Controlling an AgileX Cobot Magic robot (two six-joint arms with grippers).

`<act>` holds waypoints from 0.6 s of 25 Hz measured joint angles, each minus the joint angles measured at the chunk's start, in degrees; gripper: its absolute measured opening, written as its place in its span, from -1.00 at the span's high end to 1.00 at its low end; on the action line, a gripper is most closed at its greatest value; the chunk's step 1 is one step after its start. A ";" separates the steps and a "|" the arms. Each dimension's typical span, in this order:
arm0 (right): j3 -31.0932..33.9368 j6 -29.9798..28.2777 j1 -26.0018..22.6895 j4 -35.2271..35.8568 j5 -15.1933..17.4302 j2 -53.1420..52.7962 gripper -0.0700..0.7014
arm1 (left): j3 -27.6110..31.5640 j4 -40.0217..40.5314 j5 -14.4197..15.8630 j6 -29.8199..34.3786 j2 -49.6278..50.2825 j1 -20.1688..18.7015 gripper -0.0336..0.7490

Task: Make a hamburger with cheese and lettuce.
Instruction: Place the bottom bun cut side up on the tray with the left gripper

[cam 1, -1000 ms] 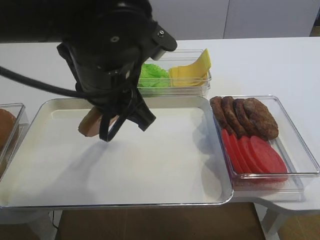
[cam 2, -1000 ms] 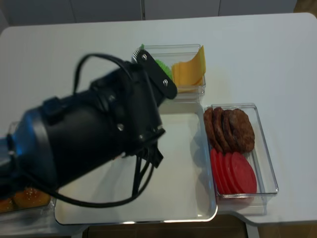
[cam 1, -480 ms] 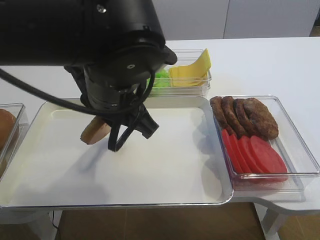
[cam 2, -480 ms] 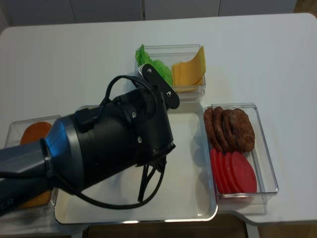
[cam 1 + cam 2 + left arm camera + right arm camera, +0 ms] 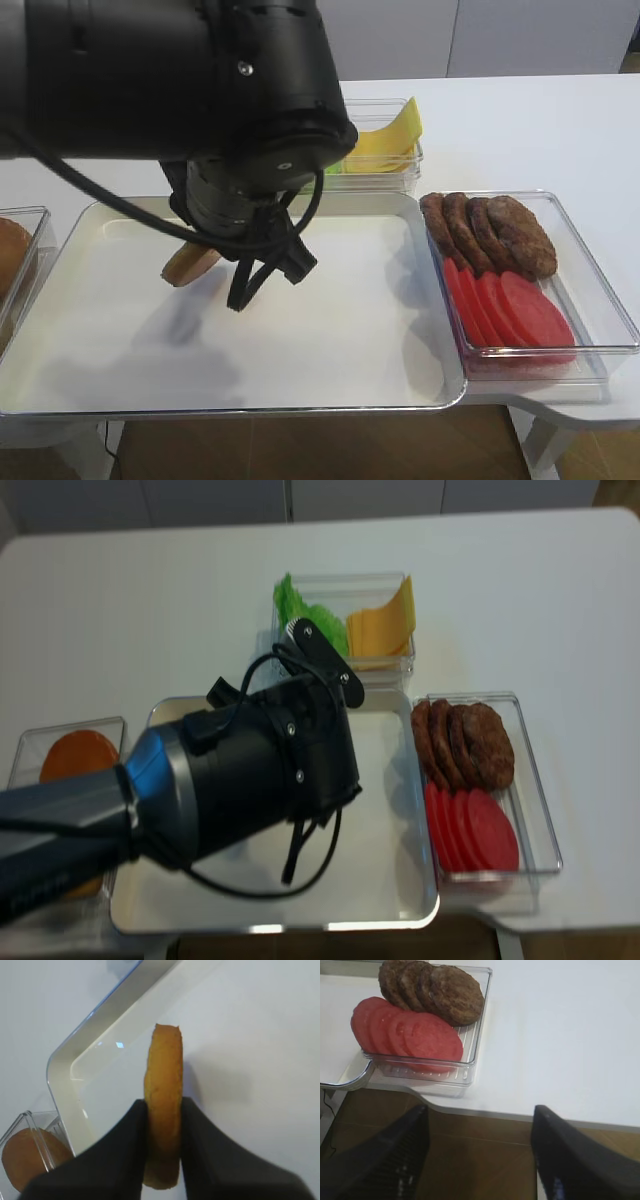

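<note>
My left gripper point(image 5: 163, 1106) is shut on the hamburger bun half point(image 5: 163, 1105), holding it on edge over the left part of the white tray point(image 5: 340, 330). In the exterior view the bun point(image 5: 190, 262) pokes out below the big black left arm point(image 5: 220, 100), which hides the jaws. The yellow cheese point(image 5: 380, 625) and green lettuce point(image 5: 308, 612) share a clear box behind the tray; in the exterior view the arm covers most of the lettuce. My right gripper point(image 5: 480, 1160) stands open and empty beyond the table's front right edge.
A clear box point(image 5: 590, 310) to the right of the tray holds brown patties point(image 5: 490, 235) and red tomato slices point(image 5: 505, 305). Another clear box point(image 5: 30, 742) at the far left holds more buns point(image 5: 78, 756). The tray's raised rim point(image 5: 445, 385) runs around it.
The left arm has swung further over the tray, carrying the bun slightly right and lower. It now covers more of the lettuce in the exterior view. The right gripper has not changed.
</note>
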 joint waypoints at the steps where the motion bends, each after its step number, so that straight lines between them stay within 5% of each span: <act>1: 0.00 0.00 0.00 0.00 0.00 0.00 -0.42 | 0.00 -0.11 0.00 0.00 0.24 0.00 0.57; 15: 0.00 0.00 0.00 0.00 0.00 0.00 -0.42 | 3.56 -1.49 -0.29 -0.97 1.48 0.00 0.57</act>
